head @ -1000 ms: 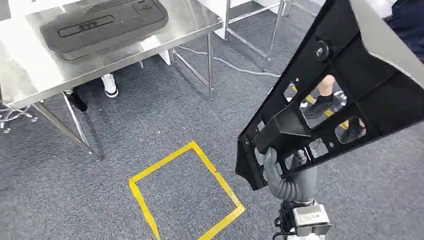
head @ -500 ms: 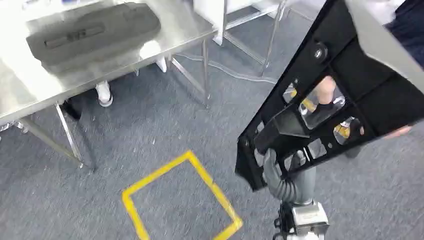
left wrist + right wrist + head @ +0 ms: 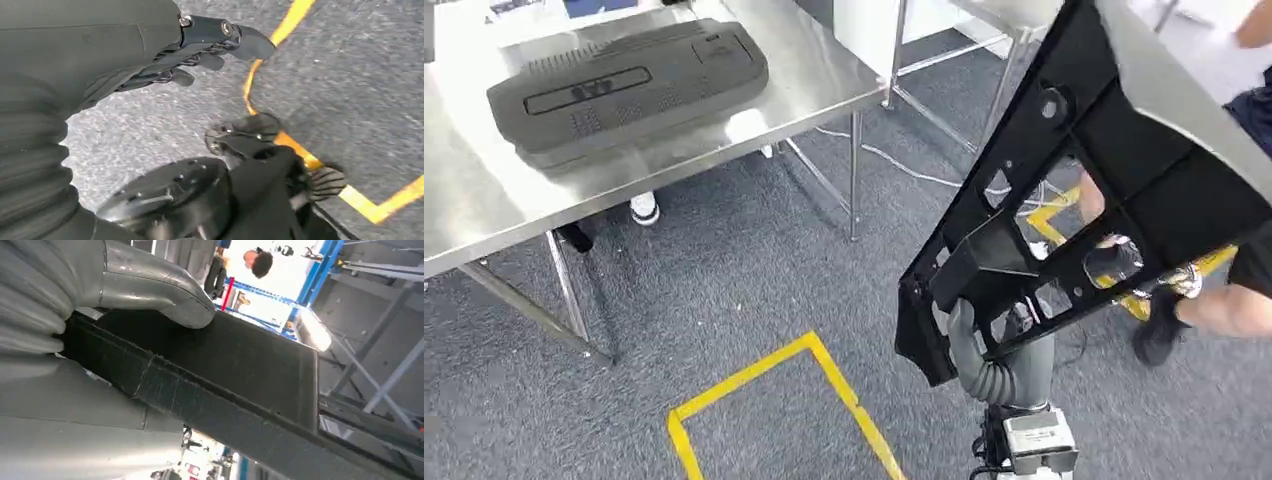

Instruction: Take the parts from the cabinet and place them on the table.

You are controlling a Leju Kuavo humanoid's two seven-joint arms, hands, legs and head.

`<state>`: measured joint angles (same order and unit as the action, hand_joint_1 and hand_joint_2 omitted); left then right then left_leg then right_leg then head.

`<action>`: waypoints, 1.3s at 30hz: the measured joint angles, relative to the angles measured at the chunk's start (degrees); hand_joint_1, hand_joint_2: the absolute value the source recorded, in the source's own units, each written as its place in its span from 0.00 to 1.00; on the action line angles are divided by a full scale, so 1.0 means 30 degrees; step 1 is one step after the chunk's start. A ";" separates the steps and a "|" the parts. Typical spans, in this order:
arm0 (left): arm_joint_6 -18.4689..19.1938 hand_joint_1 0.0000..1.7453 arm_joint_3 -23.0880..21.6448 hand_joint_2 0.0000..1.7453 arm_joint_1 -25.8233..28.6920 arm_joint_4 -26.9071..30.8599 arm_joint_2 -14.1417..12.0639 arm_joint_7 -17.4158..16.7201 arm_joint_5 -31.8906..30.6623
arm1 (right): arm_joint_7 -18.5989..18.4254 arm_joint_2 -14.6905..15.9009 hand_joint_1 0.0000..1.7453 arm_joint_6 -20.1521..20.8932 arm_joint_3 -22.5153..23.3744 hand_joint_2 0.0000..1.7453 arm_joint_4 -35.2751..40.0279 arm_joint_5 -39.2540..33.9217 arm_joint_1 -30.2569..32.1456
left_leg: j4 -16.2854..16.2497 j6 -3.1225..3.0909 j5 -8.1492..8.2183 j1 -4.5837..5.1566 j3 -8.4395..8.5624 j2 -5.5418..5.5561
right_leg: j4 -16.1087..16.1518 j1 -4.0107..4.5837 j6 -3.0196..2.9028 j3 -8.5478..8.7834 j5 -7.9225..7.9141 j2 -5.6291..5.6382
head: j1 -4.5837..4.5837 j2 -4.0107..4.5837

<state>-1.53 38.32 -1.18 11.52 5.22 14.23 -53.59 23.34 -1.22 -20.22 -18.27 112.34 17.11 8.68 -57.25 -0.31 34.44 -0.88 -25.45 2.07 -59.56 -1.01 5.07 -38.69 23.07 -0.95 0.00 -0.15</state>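
Head view: the right robot hand (image 3: 984,345) grips the lower end of a large black part (image 3: 1104,190), thumb and fingers wrapped around the frame edge. The part is held off the floor, well apart from the desk (image 3: 484,200), on the right of the scene. Its long axis runs diagonally, from the held lower end up and away to the right, the broad end pointing to the far right. The part is a flat black moulded frame with ribbed struts, several open cut-outs, a round boss near its upper left edge and a pale grey face along its outer edge.

A second dark grey moulded part (image 3: 629,85) lies flat on the desk near its far edge, long axis roughly parallel to that edge. A person's leg and shoe (image 3: 1159,330) show through and past the frame cut-outs. Yellow tape (image 3: 824,355) marks the grey carpet.

Right wrist view: the thumb (image 3: 165,292) presses on the black textured panel (image 3: 235,365).

Left wrist view: the left robot hand (image 3: 210,45) holds nothing, fingers loosely extended over the carpet.
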 joint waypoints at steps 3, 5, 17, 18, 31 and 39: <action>0.0000 0.00 0.0000 1.00 -0.0069 0.0029 -0.0007 -0.0007 -0.0007 | 0.0007 -0.0058 1.00 -0.0007 0.0022 1.00 0.0043 -0.0022 -0.0018 | -0.0115 0.0332 -0.0309 0.0036 0.0698 -0.0121 | 0.0278 -0.0293 -0.1051 0.0670 0.0119 0.0193 | 0.0256 0.0000; 0.0000 0.00 0.0000 1.00 -0.0102 0.0022 -0.0015 0.0000 -0.0007 | 0.0015 -0.0073 1.00 -0.0007 0.0022 1.00 0.0058 -0.0015 0.0022 | -0.2752 0.0285 -0.1003 0.0002 -0.0570 -0.0422 | 0.0542 -0.0264 -0.1489 0.1450 0.0532 0.0183 | 0.0387 0.0000; -0.0066 0.00 0.0015 1.00 0.0155 -0.0073 -0.0029 -0.0131 0.0058 | 0.0022 -0.0073 1.00 0.0022 0.0022 1.00 -0.0007 -0.0015 0.0021 | -0.1558 -0.0076 -0.4318 0.0423 -0.4877 -0.0620 | 0.1004 -0.0085 -0.0792 0.5842 0.4063 0.0644 | 0.0313 0.0000; -0.0124 0.00 0.0029 1.00 -0.0049 -0.0058 -0.0022 -0.0175 0.0087 | 0.0029 -0.0073 1.00 0.0022 0.0022 1.00 0.0015 0.0007 -0.0034 | -0.1474 -0.0274 -0.4179 0.0457 -0.4815 -0.0564 | 0.1223 -0.0150 -0.0648 0.6060 0.4224 0.0627 | 0.0335 0.0000; -0.0408 0.00 0.0342 1.00 -0.0222 0.0015 0.0131 -0.0189 0.0000 | 0.0000 0.0058 1.00 0.0000 0.0000 1.00 0.0044 0.0291 0.0005 | -0.1174 -0.0542 -0.3106 0.0204 -0.3723 -0.0224 | -0.1135 -0.0154 0.0400 0.1228 0.1945 0.0449 | 0.0248 0.0000; -0.0547 0.00 0.0503 1.00 -0.0201 0.0015 0.0167 -0.0146 -0.0233 | -0.0058 0.0073 1.00 -0.0037 -0.0051 1.00 0.0036 0.0539 0.0008 | -0.0982 -0.0470 -0.2899 0.0402 -0.3407 -0.0173 | 0.0002 -0.0025 -0.0559 0.1708 0.1390 0.0488 | 0.0255 0.0000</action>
<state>-3.17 39.82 -1.78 11.56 5.73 13.79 -54.29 23.17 -1.01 -20.33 -18.43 112.45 18.73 8.70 -60.19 -1.72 25.74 0.32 -35.67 1.55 -59.55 -1.09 3.39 -33.56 27.24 0.52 0.76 -0.15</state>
